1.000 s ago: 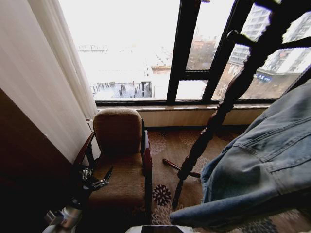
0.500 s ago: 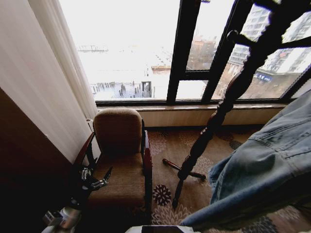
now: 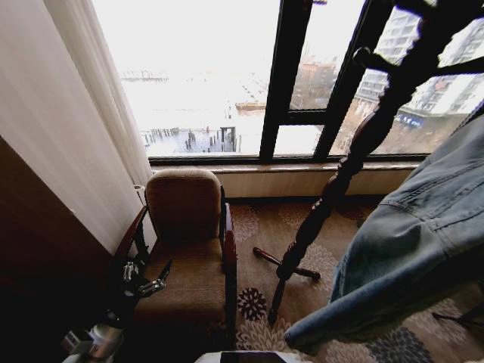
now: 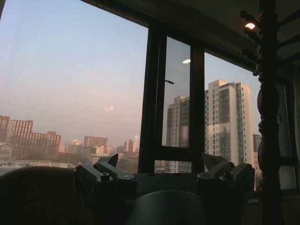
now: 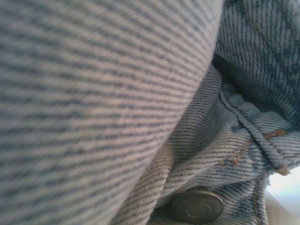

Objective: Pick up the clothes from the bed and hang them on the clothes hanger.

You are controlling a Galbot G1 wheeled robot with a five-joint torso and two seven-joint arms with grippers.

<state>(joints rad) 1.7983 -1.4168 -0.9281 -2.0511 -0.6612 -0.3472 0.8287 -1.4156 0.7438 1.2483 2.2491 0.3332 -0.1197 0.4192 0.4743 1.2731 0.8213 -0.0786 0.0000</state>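
The clothes, a faded light blue denim jacket [image 3: 412, 257], hang in the air at the right of the head view, in front of the lower part of the window. Up close, the right wrist view has folds of the same denim [image 5: 93, 93] and a metal button [image 5: 197, 205]. My left gripper [image 3: 153, 281] is low on the left, over the left armrest of an armchair. It is open with nothing between its fingers [image 4: 161, 161]. The bed is out of view.
A brown upholstered armchair [image 3: 185, 249] stands under the window. Just left of the jacket, a dark turned wooden coat stand [image 3: 340, 181] with pegs rises from a patterned carpet [image 3: 265, 227]. A pale curtain [image 3: 68, 128] hangs on the left.
The jacket has shifted a little to the right, uncovering more carpet beside the coat stand. My left arm has risen slightly.
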